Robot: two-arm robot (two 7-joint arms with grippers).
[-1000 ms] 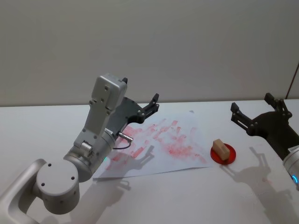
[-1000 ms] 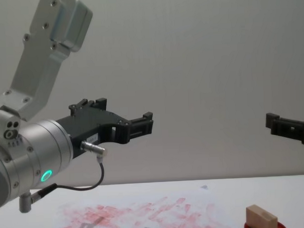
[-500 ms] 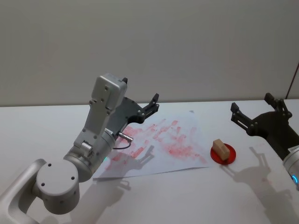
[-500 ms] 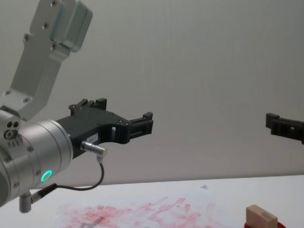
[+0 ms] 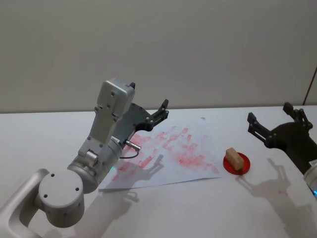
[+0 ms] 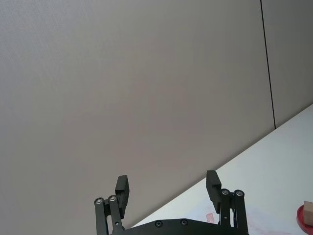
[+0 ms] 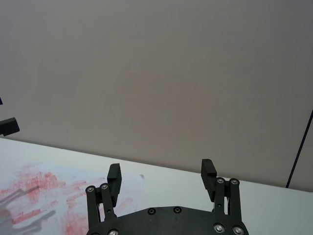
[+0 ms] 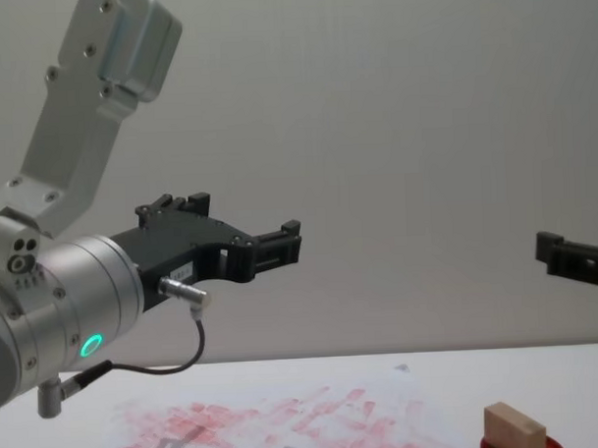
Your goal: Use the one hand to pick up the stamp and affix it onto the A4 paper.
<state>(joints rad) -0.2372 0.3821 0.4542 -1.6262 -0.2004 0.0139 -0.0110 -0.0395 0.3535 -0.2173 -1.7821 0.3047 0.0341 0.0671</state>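
The left arm [image 5: 101, 148] covers part of the A4 paper [image 5: 198, 141]; the chest view's lower edge crops the ink pad [image 8: 553, 443].

The head camera sits high and looks forward and down: the plain white tabletop [image 5: 198, 213] fills the lower half of its frame, the bare grey wall [image 5: 198, 49] the upper half. The chest camera sits low and looks almost level across the table, which is a thin strip along its bottom edge.

Both share the A4 paper [image 5: 173, 148], a white sheet smeared with red-pink prints, and the stamp [image 5: 234, 159], a small pale tan wooden block at lower right.

Each wrist camera looks along its own black gripper, close at the bottom edge, toward the wall: the left gripper [image 6: 167, 182] and the right gripper [image 7: 160, 171].
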